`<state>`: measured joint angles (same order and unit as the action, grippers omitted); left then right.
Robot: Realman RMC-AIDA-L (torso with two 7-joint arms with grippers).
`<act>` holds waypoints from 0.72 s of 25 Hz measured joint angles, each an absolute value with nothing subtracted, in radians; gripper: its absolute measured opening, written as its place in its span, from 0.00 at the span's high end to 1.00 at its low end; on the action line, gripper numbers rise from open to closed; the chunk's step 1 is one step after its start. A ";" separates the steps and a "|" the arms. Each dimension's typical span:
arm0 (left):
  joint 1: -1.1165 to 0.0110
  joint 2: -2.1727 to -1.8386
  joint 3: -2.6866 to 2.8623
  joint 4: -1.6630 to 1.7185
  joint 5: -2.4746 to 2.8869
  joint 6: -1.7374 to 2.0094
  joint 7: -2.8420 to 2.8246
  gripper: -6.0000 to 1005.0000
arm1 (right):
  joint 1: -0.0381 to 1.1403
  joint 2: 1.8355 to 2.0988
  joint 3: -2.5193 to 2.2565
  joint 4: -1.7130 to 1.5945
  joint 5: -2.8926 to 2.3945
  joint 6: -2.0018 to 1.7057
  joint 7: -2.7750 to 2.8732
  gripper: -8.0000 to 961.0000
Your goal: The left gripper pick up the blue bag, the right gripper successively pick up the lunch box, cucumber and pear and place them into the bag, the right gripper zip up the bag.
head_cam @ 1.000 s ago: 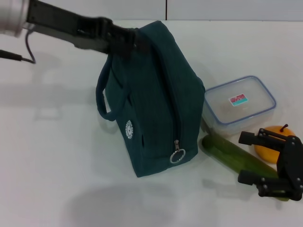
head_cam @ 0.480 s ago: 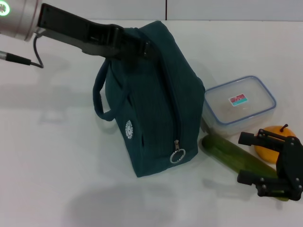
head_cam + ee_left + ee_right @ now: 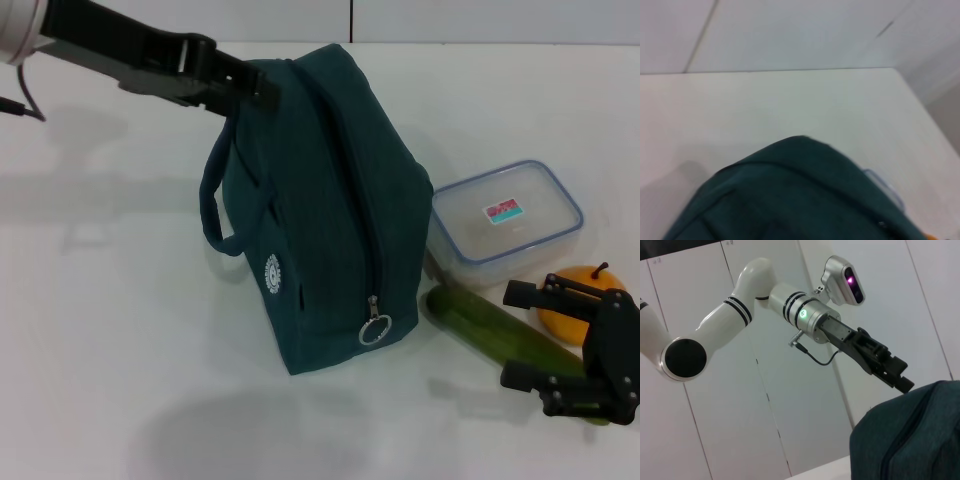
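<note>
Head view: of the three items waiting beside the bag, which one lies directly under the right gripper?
The cucumber. The right gripper hangs open over its near end, while the pear sits just beyond it and the lunch box lies farther back.

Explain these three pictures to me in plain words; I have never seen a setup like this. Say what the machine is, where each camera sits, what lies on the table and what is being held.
This is a two-armed robot with a claw, called a gripper, on each arm. The wide picture comes from a camera on its head, looking down at a white table. The other two come from cameras on its wrists.

On the table stands a dark blue bag, unzipped. Beside it lie a clear lunch box, a cucumber and an orange-yellow pear.

The left gripper reaches to the bag's top far edge; whether it grips is unclear. Its wrist camera sees the bag's top close up. The right gripper hangs open above the cucumber, holding nothing. Its wrist camera looks across at the left arm.
</note>
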<state>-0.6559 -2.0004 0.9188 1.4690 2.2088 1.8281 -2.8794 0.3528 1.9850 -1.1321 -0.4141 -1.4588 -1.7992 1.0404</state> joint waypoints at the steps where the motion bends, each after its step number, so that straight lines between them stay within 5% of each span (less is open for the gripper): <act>1: -0.656 -2.000 0.919 1.469 2.223 1.828 -2.882 0.35 | 0.353 1.985 -1.132 -0.414 -1.459 -1.799 1.040 0.12; 18: -0.657 -2.031 0.926 1.380 2.277 1.827 -2.884 0.36 | 0.353 1.988 -1.133 -0.413 -1.459 -1.798 1.031 0.12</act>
<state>-0.6567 -2.0306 0.9262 1.3801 2.2767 1.8271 -2.8836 0.3525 1.9883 -1.1330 -0.4127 -1.4592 -1.7977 1.0314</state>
